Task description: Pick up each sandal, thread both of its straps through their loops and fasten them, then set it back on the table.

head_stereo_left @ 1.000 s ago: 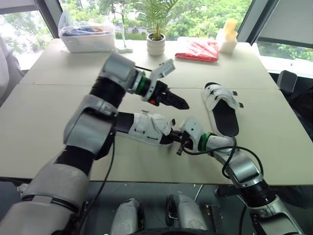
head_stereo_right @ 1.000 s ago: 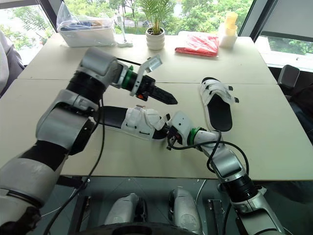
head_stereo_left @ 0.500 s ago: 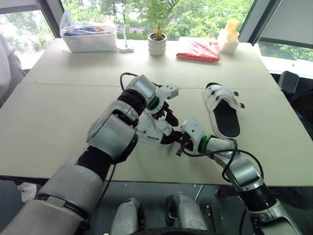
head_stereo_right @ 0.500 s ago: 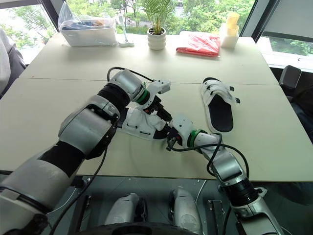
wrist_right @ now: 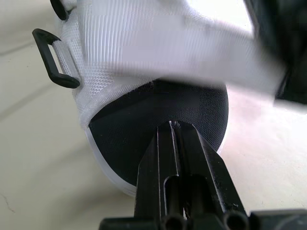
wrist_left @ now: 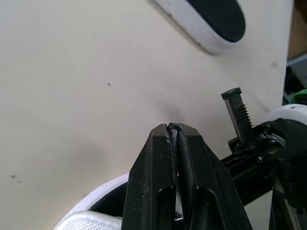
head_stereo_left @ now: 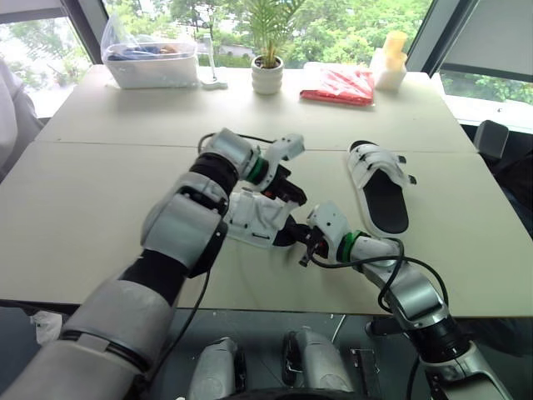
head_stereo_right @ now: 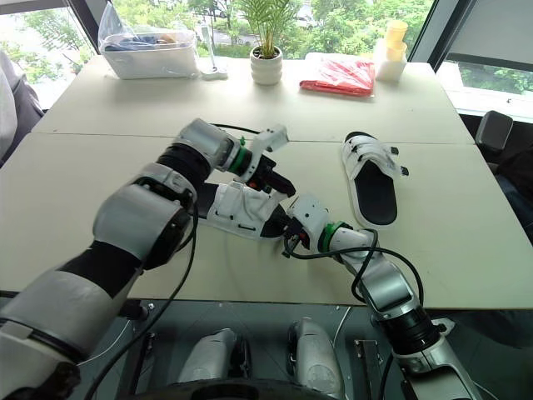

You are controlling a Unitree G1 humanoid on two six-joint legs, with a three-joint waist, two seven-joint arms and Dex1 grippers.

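A white sandal with a black footbed (head_stereo_left: 254, 218) lies on the table (head_stereo_left: 83, 200) in front of me. My left gripper (head_stereo_left: 287, 195) pulls a strap up from its upper, on the side facing my right arm. The left wrist view shows this left gripper (wrist_left: 173, 127) pressed shut. In the right wrist view a white strap (wrist_right: 192, 48) stretches taut into it, beside a black loop (wrist_right: 55, 60). My right gripper (head_stereo_left: 303, 242) is shut too, tips (wrist_right: 173, 125) against the footbed at the sandal's end. The second sandal (head_stereo_left: 379, 187) lies flat to the right, apart from both grippers.
Along the far edge stand a plastic box with a bag (head_stereo_left: 150, 60), a potted plant (head_stereo_left: 266, 73), a red packet (head_stereo_left: 337, 85) and a yellow-and-white item (head_stereo_left: 388, 58). A chair (head_stereo_left: 491, 137) stands off the right edge. A person's sleeve (head_stereo_left: 10, 108) shows at far left.
My left arm came down from above the table to the near sandal and its fingers went from open to shut. The right arm and both sandals stayed put.
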